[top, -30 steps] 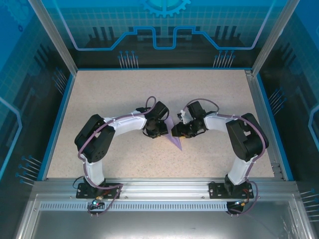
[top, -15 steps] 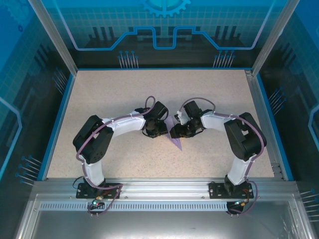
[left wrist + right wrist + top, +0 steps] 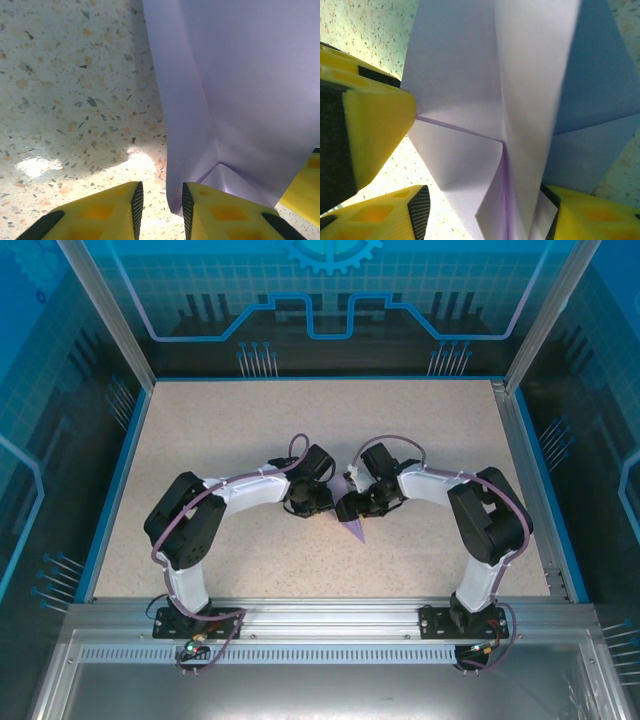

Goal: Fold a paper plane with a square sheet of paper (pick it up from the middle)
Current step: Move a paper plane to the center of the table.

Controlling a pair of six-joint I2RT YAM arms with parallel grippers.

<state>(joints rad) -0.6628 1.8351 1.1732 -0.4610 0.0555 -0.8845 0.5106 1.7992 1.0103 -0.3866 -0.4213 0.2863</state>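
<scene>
The square sheet of paper [image 3: 354,528] is pale lavender and folded into a narrow, pointed paper plane shape. It stands at the table's centre between both grippers, tip toward the near edge. My left gripper [image 3: 318,506] is on its left. In the left wrist view the left gripper [image 3: 159,202] has a narrow gap between its jaws, and the paper's [image 3: 240,90] folded lower edge hangs in that gap against the right finger [image 3: 220,215]. My right gripper [image 3: 350,508] is on its right. In the right wrist view the right gripper [image 3: 485,212] stands wide, with the creased paper [image 3: 460,75] between its pads.
The speckled tabletop [image 3: 250,430] has a blue rim [image 3: 115,480] on the left, back and right. An aluminium rail [image 3: 320,612] runs along the near edge by the arm bases. The left gripper's yellow finger [image 3: 370,125] sits close beside the right gripper's.
The right gripper's jaws have spread wider around the paper, and that arm has shifted slightly left. The left gripper has barely moved. The paper has edged a little left.
</scene>
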